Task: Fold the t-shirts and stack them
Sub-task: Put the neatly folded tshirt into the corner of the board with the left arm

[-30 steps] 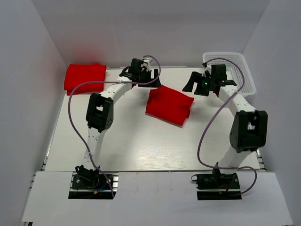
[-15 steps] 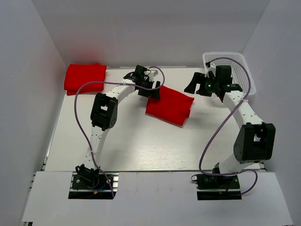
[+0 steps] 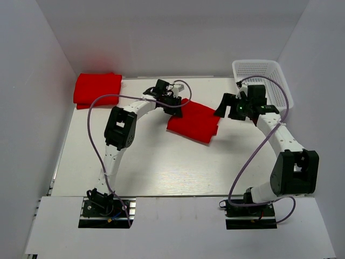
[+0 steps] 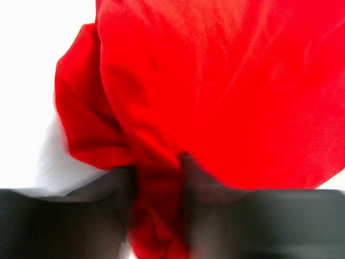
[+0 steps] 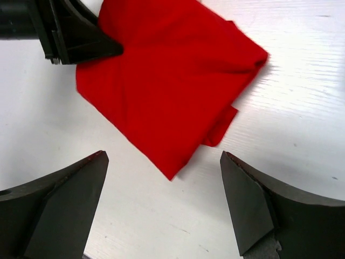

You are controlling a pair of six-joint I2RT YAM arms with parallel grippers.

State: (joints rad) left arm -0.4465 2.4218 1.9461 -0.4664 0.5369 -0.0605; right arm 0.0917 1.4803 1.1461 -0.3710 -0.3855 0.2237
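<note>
Left of the basket (image 3: 265, 75), our left claw (image 3: 176, 109) pinches a corner of the folded shirt (image 3: 197, 123); nearer the basket, our right claw (image 5: 163, 156) hangs wide open.

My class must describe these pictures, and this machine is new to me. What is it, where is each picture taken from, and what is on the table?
Two robot arms stand bolted at the near edge of a white table. One picture looks down from above; the others come from cameras on each wrist. A folded red t-shirt lies mid-table, a second red t-shirt far left, a white basket far right. The left fingers pinch the middle shirt's edge; the right fingers hang open well above the table, to the shirt's right.
</note>
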